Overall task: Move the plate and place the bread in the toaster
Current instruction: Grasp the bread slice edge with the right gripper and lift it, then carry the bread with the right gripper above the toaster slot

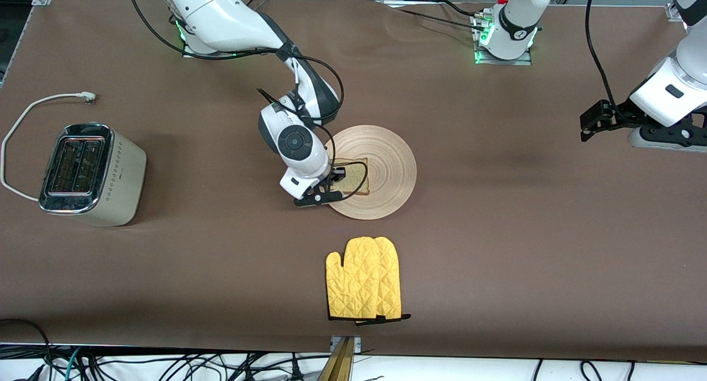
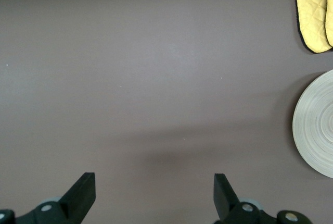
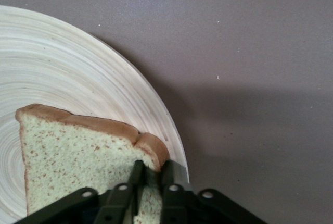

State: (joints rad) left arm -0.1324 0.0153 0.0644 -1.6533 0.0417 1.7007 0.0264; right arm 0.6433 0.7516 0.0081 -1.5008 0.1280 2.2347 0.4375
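Note:
The round beige wooden plate point(image 1: 381, 165) lies at the table's middle. The slice of speckled bread point(image 1: 353, 176) sits on it, toward the plate's edge nearest the right arm's end. My right gripper point(image 1: 330, 182) is down at that edge, its fingers closing on the bread's crust edge point(image 3: 151, 153); the plate point(image 3: 62, 73) shows under the slice point(image 3: 78, 156) in the right wrist view. The cream toaster point(image 1: 91, 174) with chrome top stands at the right arm's end of the table, slots empty. My left gripper point(image 1: 594, 121) waits, open and empty point(image 2: 154, 190), over bare table at the left arm's end.
A yellow quilted oven mitt point(image 1: 364, 286) lies nearer the front camera than the plate, also seen in the left wrist view point(image 2: 312, 10). The toaster's white cord point(image 1: 33, 107) loops on the table beside it. The plate's rim shows in the left wrist view point(image 2: 315, 125).

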